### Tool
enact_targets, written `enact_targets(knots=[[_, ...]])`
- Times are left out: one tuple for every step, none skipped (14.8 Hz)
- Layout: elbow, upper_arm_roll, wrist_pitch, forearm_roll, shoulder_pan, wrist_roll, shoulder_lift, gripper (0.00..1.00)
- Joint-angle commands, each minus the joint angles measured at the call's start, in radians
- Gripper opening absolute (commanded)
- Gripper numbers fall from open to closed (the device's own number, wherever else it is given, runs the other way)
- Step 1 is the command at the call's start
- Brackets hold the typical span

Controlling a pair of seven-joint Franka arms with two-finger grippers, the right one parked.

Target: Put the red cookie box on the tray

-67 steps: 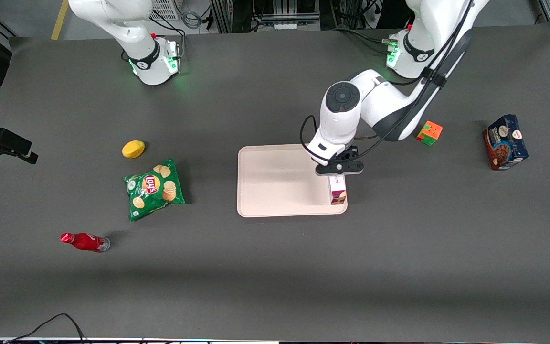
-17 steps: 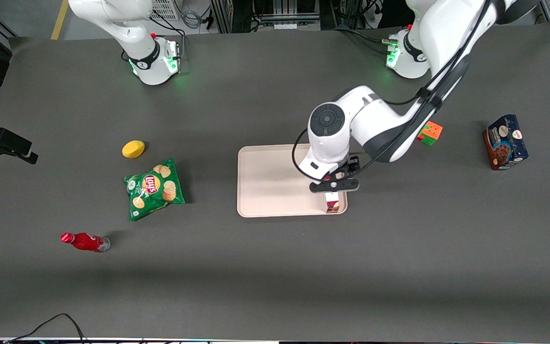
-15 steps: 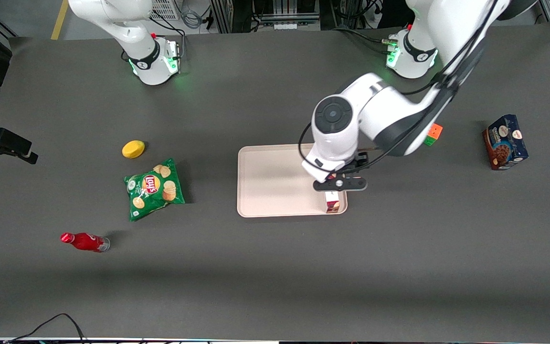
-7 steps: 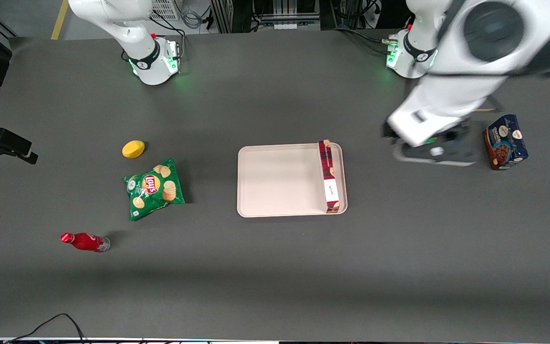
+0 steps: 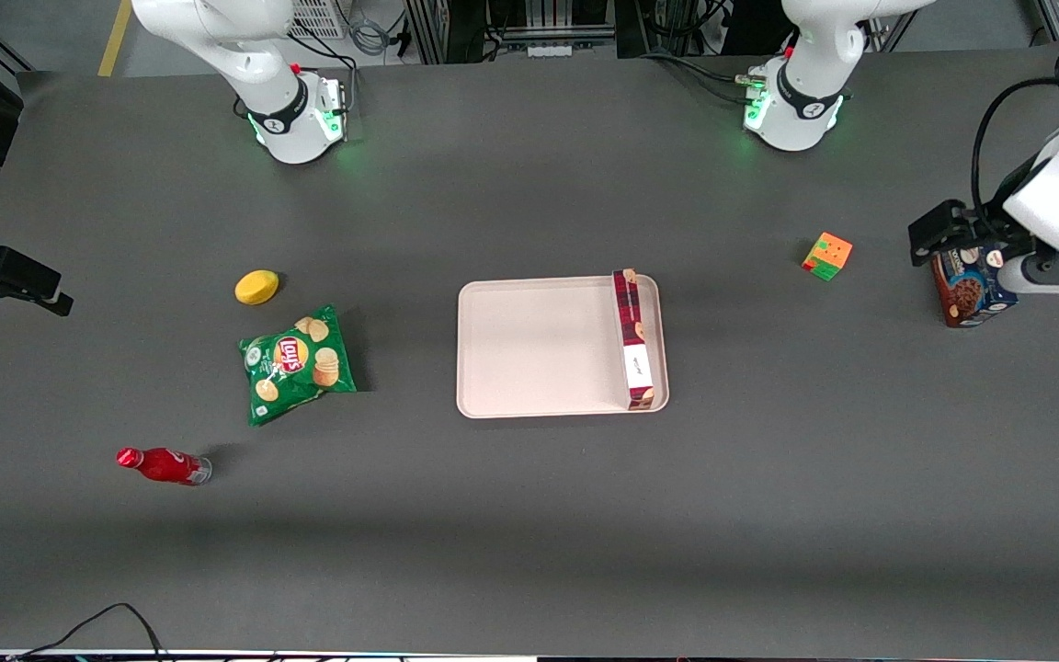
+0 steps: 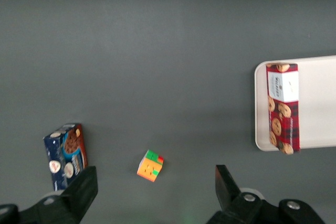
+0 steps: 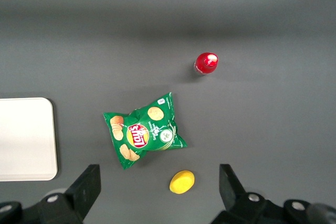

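Observation:
The red cookie box (image 5: 635,338) lies flat on the pale-pink tray (image 5: 539,349), along the tray's rim that faces the working arm's end of the table. The left wrist view shows the red cookie box (image 6: 283,107) lying on the tray (image 6: 320,103) too. My left gripper (image 5: 998,257) hangs high above the table at the working arm's end, over the blue and brown cookie box (image 5: 971,280). Its fingers (image 6: 84,190) stand wide apart with nothing between them; the gripper (image 6: 155,192) is open.
A coloured puzzle cube (image 5: 827,256) sits between the tray and the blue box. Toward the parked arm's end lie a green chip bag (image 5: 297,362), a yellow lemon (image 5: 256,287) and a red bottle (image 5: 162,465).
My gripper let go of the red cookie box on the tray, rose and swung away to the working arm's end of the table. The box stays on the tray.

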Motion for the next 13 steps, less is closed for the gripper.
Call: enact_targets(knots=[[-0.208,0.185,0.125,-0.011,-0.21,-0.038,-0.11,1.0],[-0.211,0.185,0.128,-0.01,-0.214,-0.05,-0.108,1.0],[-0.217,0.187,0.131,-0.008,-0.217,-0.067,-0.107,1.0],[-0.222,0.187,0.143,-0.005,-0.215,-0.07,-0.104,1.0],[-0.22,0.185,0.153,-0.004,-0.214,-0.07,-0.097,1.0],[-0.216,0.185,0.157,0.002,-0.212,-0.07,-0.093,1.0],[-0.215,0.185,0.165,0.002,-0.211,-0.07,-0.088,1.0],[-0.217,0.185,0.166,0.002,-0.208,-0.07,-0.087,1.0],[-0.217,0.185,0.166,0.002,-0.208,-0.07,-0.087,1.0],[-0.217,0.185,0.165,0.002,-0.208,-0.069,-0.087,1.0],[-0.217,0.185,0.163,0.002,-0.208,-0.069,-0.087,1.0],[-0.217,0.185,0.16,0.002,-0.211,-0.069,-0.09,1.0],[-0.217,0.185,0.159,0.002,-0.214,-0.069,-0.09,1.0]])
